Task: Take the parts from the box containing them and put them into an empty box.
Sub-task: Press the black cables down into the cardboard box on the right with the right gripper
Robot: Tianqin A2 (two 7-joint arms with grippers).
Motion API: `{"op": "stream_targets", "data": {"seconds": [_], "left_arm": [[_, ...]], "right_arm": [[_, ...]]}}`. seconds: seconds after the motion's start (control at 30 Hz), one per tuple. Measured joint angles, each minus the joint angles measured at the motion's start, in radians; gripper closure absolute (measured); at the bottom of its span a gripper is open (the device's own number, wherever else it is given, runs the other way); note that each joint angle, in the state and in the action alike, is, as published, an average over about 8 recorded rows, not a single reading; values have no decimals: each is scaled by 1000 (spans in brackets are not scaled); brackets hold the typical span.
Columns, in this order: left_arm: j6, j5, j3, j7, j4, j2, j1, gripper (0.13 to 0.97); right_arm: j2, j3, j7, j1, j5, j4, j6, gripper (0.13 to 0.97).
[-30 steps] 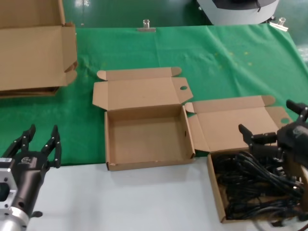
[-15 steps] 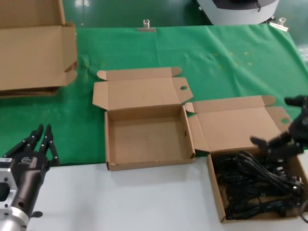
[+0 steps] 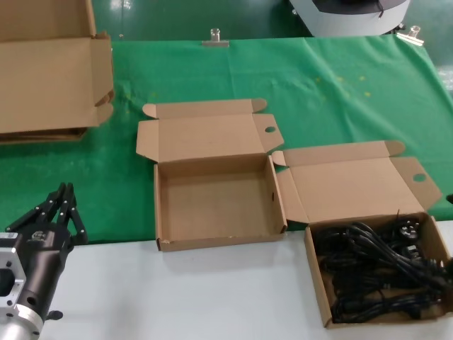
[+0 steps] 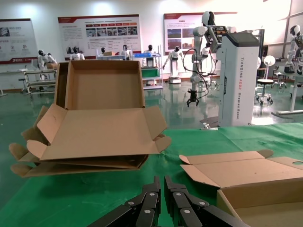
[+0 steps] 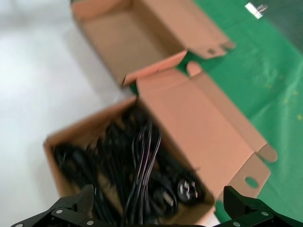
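The parts (image 3: 379,269), black coiled power cables with plugs, lie heaped in the box containing them (image 3: 316,280) at the front right, its lid (image 3: 354,184) folded back. In the right wrist view the parts (image 5: 142,165) sit directly below my right gripper (image 5: 157,194), which is open and wide, holding nothing; that gripper is out of the head view. An empty box (image 3: 212,205) stands open at the centre, also seen as the empty box (image 5: 118,33) from the right wrist. My left gripper (image 3: 65,191) is shut at the front left, apart from both boxes, with nothing in it (image 4: 162,179).
Large open cardboard boxes (image 3: 49,78) are stacked at the back left, showing as the cardboard stack (image 4: 99,127) ahead of the left wrist. A green mat (image 3: 340,92) covers the far table; the white tabletop (image 3: 177,297) runs along the front. A metal clip (image 3: 214,35) sits at the back edge.
My right gripper has moved lower and sideways over the cable box and left the head view. My left gripper's fingers closed just now and have stayed put since.
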Motion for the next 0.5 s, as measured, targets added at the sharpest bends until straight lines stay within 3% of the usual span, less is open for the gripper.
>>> {"op": "stream_targets", "data": {"seconds": [0.23, 0.5], "left_arm": [[0, 0, 0, 0, 0, 0, 0, 925], [0, 0, 0, 0, 0, 0, 0, 925]], "right_arm": [[-50, 93, -96, -39, -65, -48, -133, 129], [-94, 176, -133, -122, -112, -42, -186, 129]]}}
